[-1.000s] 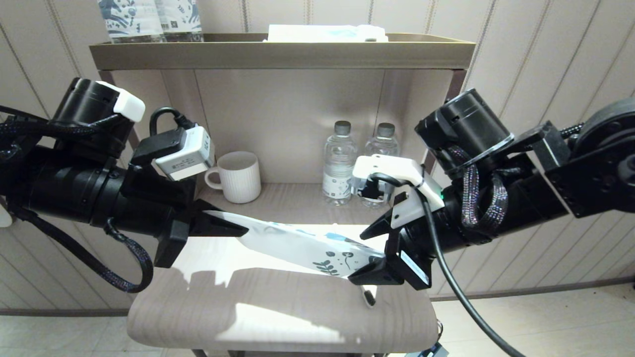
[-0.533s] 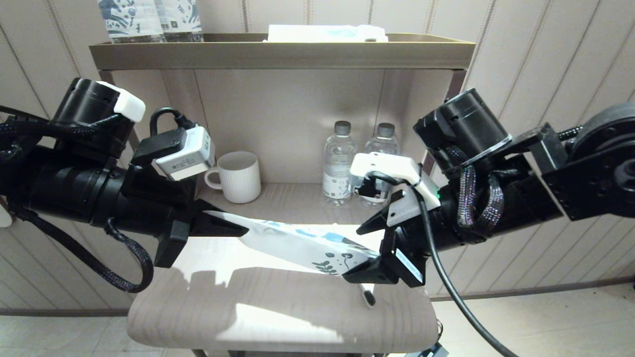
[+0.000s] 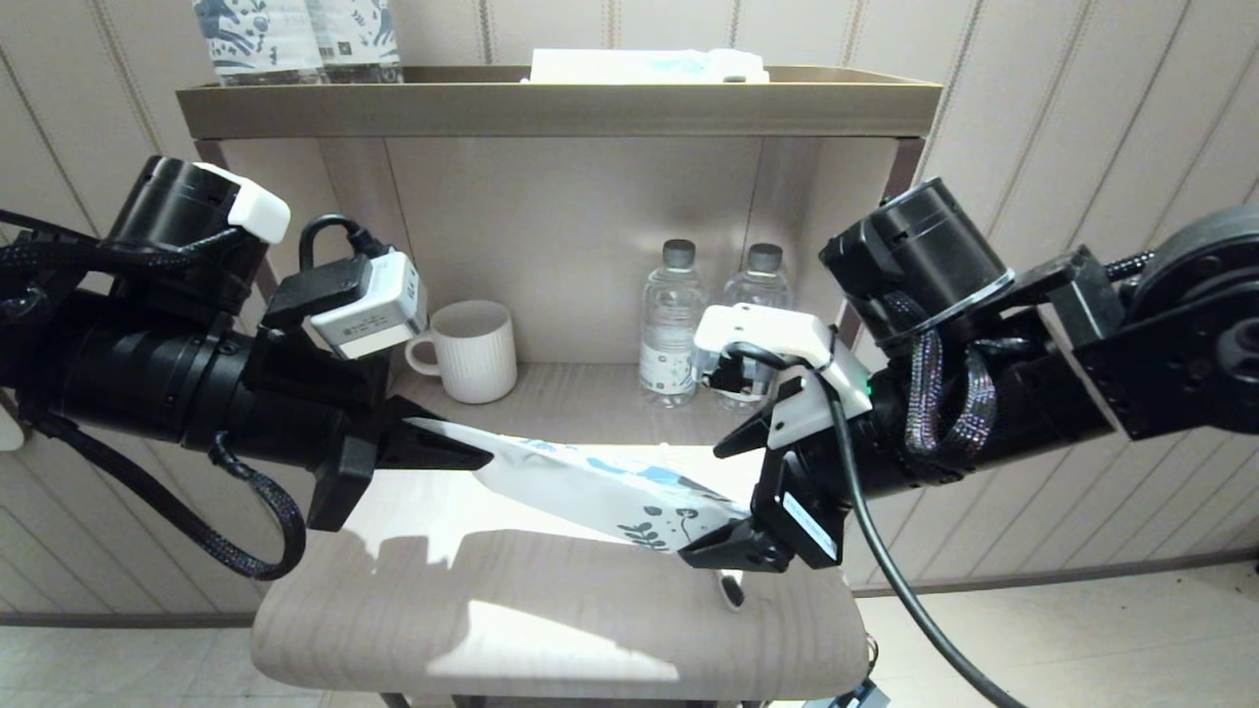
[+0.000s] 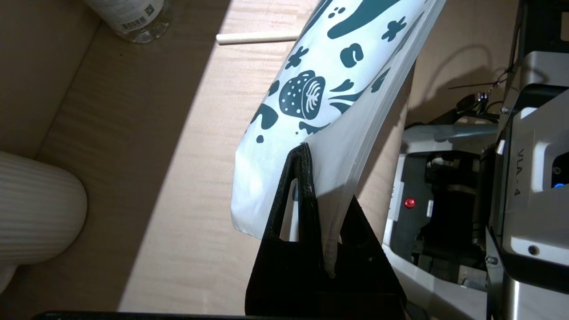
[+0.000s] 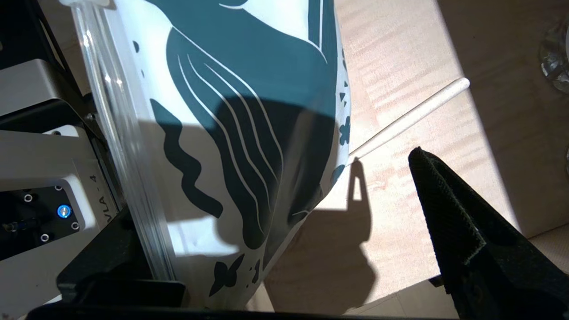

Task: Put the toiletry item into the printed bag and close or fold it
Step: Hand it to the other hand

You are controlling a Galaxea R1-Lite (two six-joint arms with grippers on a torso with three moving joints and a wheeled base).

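Observation:
The printed bag [image 3: 590, 482] hangs level above the wooden shelf, white with dark teal prints [image 4: 306, 95]. My left gripper [image 3: 482, 457] is shut on its plain end [image 4: 320, 178]. The bag's printed end [image 5: 249, 133] lies against the lower finger of my right gripper [image 3: 703, 506], whose jaws stand wide open around it [image 5: 275, 186]. The toiletry item lies on the shelf beneath the bag. Its dark head [image 3: 730, 590] shows just below the right gripper, and its thin white stick [image 5: 413, 115] [image 4: 258, 38] pokes out past the bag.
A ribbed white mug [image 3: 477, 349] and two water bottles [image 3: 674, 334] [image 3: 752, 295] stand at the back of the shelf. On the upper shelf [image 3: 551, 108] are patterned bottles [image 3: 295, 39] and a white box [image 3: 649, 67]. The lower shelf's rounded front edge [image 3: 551, 678] is near.
My right gripper's jaws have spread wider and the gripper has shifted slightly left. The bag's printed end has dipped a little. The left gripper has kept its hold.

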